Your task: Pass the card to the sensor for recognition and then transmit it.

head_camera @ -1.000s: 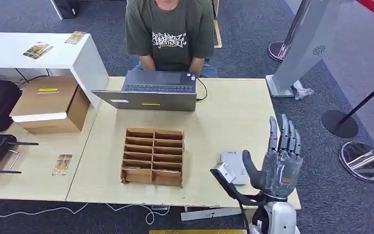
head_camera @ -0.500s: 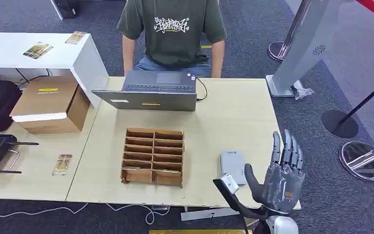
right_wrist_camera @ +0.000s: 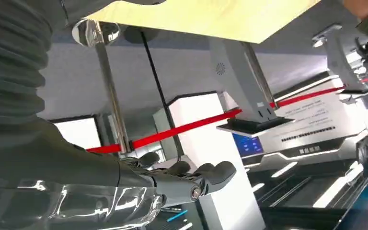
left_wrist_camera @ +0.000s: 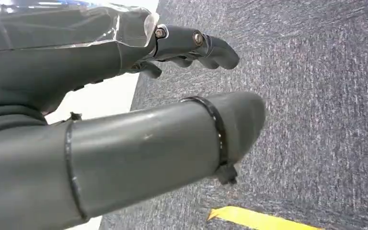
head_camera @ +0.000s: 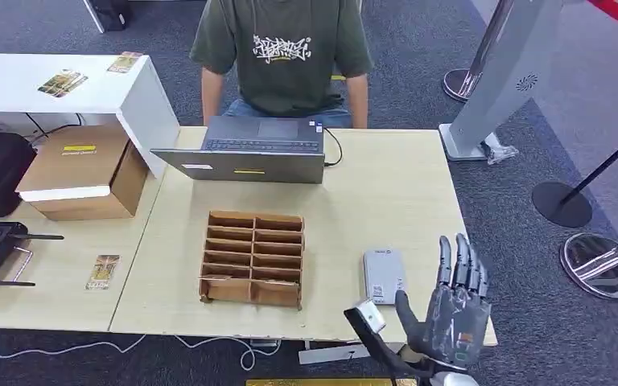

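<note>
My right hand [head_camera: 455,310] stands upright at the table's near right edge, fingers straight and apart, holding nothing. The right wrist view shows the same hand [right_wrist_camera: 172,179] with its fingers stretched out and bare. The grey-white card sensor [head_camera: 384,275] lies flat on the table just left of that hand, not touched. One card [head_camera: 103,272] lies on the low table at the far left, and two more cards [head_camera: 62,82] rest on the white shelf. My left hand [left_wrist_camera: 100,52] hangs over grey carpet, fingers loosely extended around nothing.
A cardboard divider box [head_camera: 253,257] sits mid-table, with a laptop [head_camera: 249,149] behind it. A person in a green shirt [head_camera: 283,48] sits at the far side. A brown carton [head_camera: 84,170] stands left; a silver gate post [head_camera: 507,76] and stanchion bases [head_camera: 603,261] stand right.
My right hand has dropped back toward the table's near edge, uncovering the sensor. The person has straightened up behind the laptop.
</note>
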Controlling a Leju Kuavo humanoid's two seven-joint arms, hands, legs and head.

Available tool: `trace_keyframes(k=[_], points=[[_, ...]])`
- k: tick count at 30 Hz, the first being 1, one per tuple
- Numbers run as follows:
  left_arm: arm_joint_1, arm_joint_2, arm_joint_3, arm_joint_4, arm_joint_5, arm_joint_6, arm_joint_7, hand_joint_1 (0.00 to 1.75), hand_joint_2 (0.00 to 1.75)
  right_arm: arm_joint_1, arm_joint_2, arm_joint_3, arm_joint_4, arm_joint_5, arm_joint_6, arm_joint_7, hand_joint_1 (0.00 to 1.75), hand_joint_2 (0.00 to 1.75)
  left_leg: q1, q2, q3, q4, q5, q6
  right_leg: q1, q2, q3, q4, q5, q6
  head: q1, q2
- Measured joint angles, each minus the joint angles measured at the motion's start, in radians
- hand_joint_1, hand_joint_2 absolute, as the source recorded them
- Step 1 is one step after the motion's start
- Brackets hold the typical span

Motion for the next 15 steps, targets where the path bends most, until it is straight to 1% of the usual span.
trace_keyframes(k=[2,5,8,10,12,13,15], points=[[0.001,0.002,-0.021,0.000,0.023,0.000,0.009,0.00,0.00,0.001,-0.002,0.020,0.005,0.000,0.005,0.004,0.00,1.75,0.000,0.000,0.000,0.000,0.000,0.000,0.000,0.000,0.000,0.000,0.000,0.000,0.000,0.000],[0.014,0.002,-0.071,-0.001,0.078,-0.002,0.036,0.00,0.00,0.004,-0.002,0.048,0.018,0.000,0.022,-0.026,0.00,1.75,0.000,0.000,0.000,0.000,0.000,0.000,0.000,0.000,0.000,0.000,0.000,-0.001,0.000,0.000],[0.026,0.005,-0.128,-0.005,0.138,-0.005,0.067,0.00,0.00,0.002,-0.002,0.080,0.039,0.000,0.033,-0.029,0.00,1.75,0.000,0.000,0.000,0.000,0.000,0.000,0.001,-0.001,0.000,0.000,-0.001,-0.001,0.000,0.000],[0.047,0.006,-0.177,-0.017,0.180,-0.006,0.089,0.00,0.00,0.002,-0.002,0.100,0.057,0.000,0.037,-0.039,0.00,1.75,0.000,0.000,0.000,0.000,0.000,0.000,0.001,0.000,0.000,0.000,-0.001,-0.001,0.000,0.000],[0.074,0.006,-0.238,-0.037,0.237,-0.012,0.124,0.00,0.00,0.003,0.003,0.114,0.076,0.000,0.038,-0.062,0.00,1.75,0.000,0.000,0.000,0.000,-0.001,0.000,0.001,0.000,0.000,0.000,-0.001,-0.001,0.000,0.000],[0.094,0.006,-0.283,-0.056,0.274,-0.018,0.150,0.00,0.00,0.001,0.006,0.116,0.085,0.000,0.039,-0.077,0.00,1.75,0.001,0.000,0.001,0.000,-0.001,-0.001,0.001,0.000,0.000,0.000,-0.002,0.000,0.000,0.000],[0.136,0.002,-0.358,-0.096,0.318,-0.022,0.184,0.00,0.00,-0.002,0.008,0.117,0.103,-0.002,0.039,-0.093,0.00,1.75,0.000,0.000,0.001,0.000,-0.002,0.000,0.000,0.000,0.000,0.000,-0.002,0.000,0.000,0.000]])
